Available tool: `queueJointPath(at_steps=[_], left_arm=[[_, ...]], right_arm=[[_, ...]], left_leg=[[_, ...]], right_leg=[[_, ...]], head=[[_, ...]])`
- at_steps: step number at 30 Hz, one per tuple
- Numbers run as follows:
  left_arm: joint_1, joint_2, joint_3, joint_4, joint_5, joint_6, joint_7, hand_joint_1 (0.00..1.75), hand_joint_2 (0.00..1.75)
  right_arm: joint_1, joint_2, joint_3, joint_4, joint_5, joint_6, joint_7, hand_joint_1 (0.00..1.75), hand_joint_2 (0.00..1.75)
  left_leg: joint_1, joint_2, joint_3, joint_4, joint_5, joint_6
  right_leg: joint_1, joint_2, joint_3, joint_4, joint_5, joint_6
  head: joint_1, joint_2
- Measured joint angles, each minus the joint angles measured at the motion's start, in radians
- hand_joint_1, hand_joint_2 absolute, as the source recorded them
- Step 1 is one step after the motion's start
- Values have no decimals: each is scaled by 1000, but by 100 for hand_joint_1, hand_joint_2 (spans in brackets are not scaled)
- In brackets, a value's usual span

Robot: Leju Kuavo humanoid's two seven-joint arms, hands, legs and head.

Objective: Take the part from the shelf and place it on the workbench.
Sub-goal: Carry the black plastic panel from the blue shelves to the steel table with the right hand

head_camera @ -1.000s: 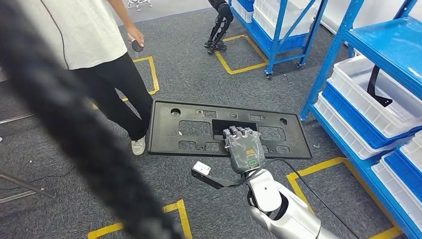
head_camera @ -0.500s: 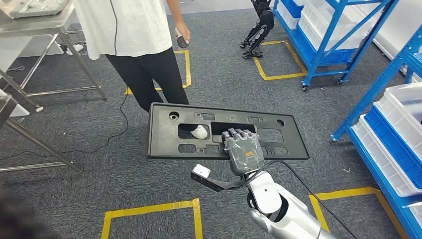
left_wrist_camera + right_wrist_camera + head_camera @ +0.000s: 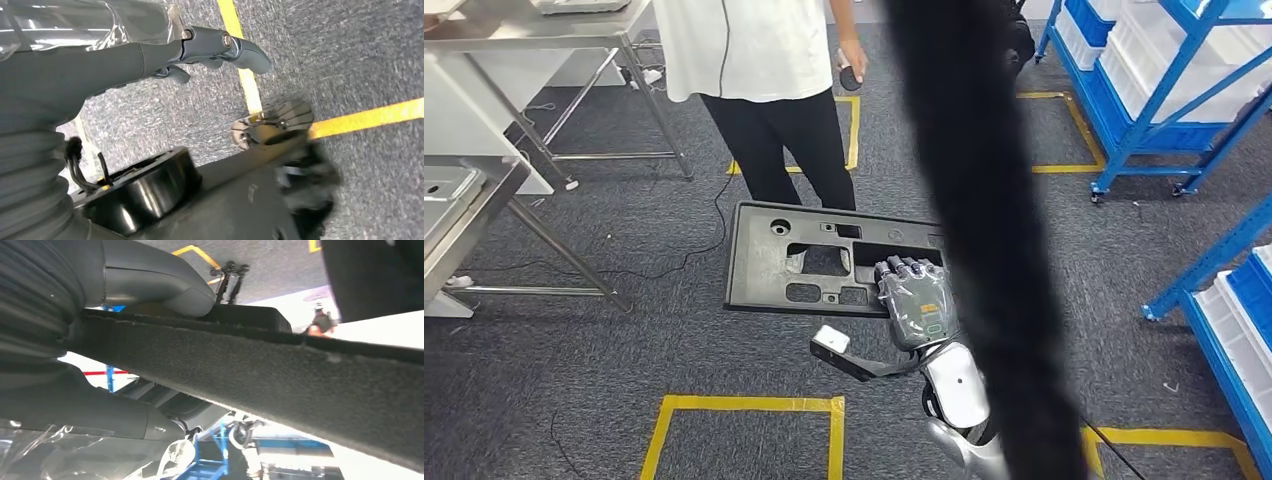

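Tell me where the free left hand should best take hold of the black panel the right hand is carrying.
Best the bare near-left long edge of the black panel, coming from the robot's left and below. The right hand holds it right of middle at the central opening, so that long flat end overhangs unsupported. The left hand holds nothing.

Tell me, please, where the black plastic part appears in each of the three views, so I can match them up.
Head view: the black plastic part lies flat at centre, gripped at its near edge by the right hand.
Right wrist view: its rough edge crosses the picture, under the thumb.
Left wrist view: not in it.
Shared landmark: the yellow floor tape.
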Motion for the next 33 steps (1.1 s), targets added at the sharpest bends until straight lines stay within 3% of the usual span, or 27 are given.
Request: queueJointPath(at_steps=[2,3,5,7,9,10,11,12,14,16,18,20,22,24,26,27,28,29,31,33], left_arm=[[-2,0,0,0,-1,-1,1,0,175],[-2,0,0,0,-1,-2,3,0,175],[4,1,0,0,-1,-2,5,0,175],[9,2,0,0,-2,-2,7,0,175],[8,2,0,0,-5,-4,9,0,175],[8,2,0,0,-6,-5,12,0,175],[9,2,0,0,-7,-7,14,0,175],[11,2,0,0,-7,-8,16,0,175],[13,2,0,0,-8,-9,17,0,175],[12,3,1,0,-9,-6,12,0,175],[12,4,2,0,-10,-3,4,0,175],[15,8,2,0,-10,-2,-3,0,175],[16,11,3,0,-10,-3,-7,0,175],[15,12,3,0,-10,-6,-10,0,175],[19,11,4,0,-10,-9,-11,0,175],[25,11,5,0,-10,-10,-12,0,175],[31,11,5,0,-9,-11,-14,0,175],[37,11,6,0,-8,-10,-17,0,175],[40,11,12,0,-5,-8,-24,0,175],[36,12,20,0,1,-3,-29,0,175]], right_arm=[[-2,1,0,0,-3,0,0,175,175],[-2,1,0,0,-5,0,-1,175,175],[-1,3,0,0,-8,-1,-1,175,175],[0,4,-1,-1,-8,-3,-1,175,175],[3,2,-2,-1,-9,-7,0,175,175],[5,0,-2,-1,-9,-8,1,175,175],[9,-1,-1,-1,-9,-8,1,175,175],[11,-2,-1,-1,-10,-8,2,175,175],[13,-2,-1,0,-10,-8,2,175,175],[12,-2,-1,0,-10,-7,0,175,175],[11,0,-1,0,-14,-8,-4,175,175],[9,6,0,0,-22,-10,-9,175,175],[7,15,1,1,-30,-15,-13,175,175],[8,21,2,3,-37,-20,-14,175,175],[12,24,3,7,-41,-22,-15,175,175],[14,25,4,10,-42,-22,-15,175,175],[15,27,6,13,-42,-22,-15,175,175],[16,29,8,16,-43,-21,-15,175,175],[13,35,10,20,-44,-21,-16,175,175],[7,41,12,24,-44,-21,-22,175,175]], left_leg=[[-15,31,46,-88,22,10],[-21,32,50,-98,20,12],[-21,9,55,-105,23,19],[-15,-11,65,-115,26,31],[-12,-31,71,-118,25,42],[-12,-43,72,-118,25,45],[-12,-57,73,-118,24,45],[-11,-71,74,-117,23,45],[-6,-100,78,-115,21,40],[-4,-127,75,-106,15,29],[-4,-147,68,-101,12,17],[1,-157,63,-101,13,7],[1,-122,44,-64,-8,-3],[3,-67,-13,50,-59,-12],[7,-47,-78,174,-100,-17],[8,-44,-90,192,-97,-17],[8,-42,-81,170,-78,-16],[6,-35,-53,111,-46,-13],[-5,5,18,-32,7,0],[-20,30,49,-97,19,11]], right_leg=[[3,-18,7,-1,-8,9],[3,-27,9,-2,-11,13],[1,-37,14,-2,-17,22],[-1,-4,0,41,-45,27],[-2,43,-59,162,-101,28],[-2,55,-97,230,-125,29],[-2,61,-125,275,-134,30],[-2,63,-137,283,-123,31],[-6,74,-104,185,-52,34],[-15,114,-50,55,7,37],[-16,133,-30,9,18,29],[-11,111,-29,7,19,14],[-11,91,-26,4,19,1],[-8,70,-22,4,16,-8],[-3,46,-18,4,11,-13],[-1,34,-16,4,8,-14],[0,22,-13,4,5,-14],[1,11,-9,4,1,-14],[3,-9,1,3,-7,-9],[5,-27,7,2,-14,0]], head=[[0,0],[0,0],[1,0],[1,0],[2,0],[2,0],[2,0],[2,0],[2,0],[2,0],[2,0],[2,0],[0,0],[-2,0],[-1,0],[-1,0],[-1,0],[-1,0],[-1,0],[-1,0]])
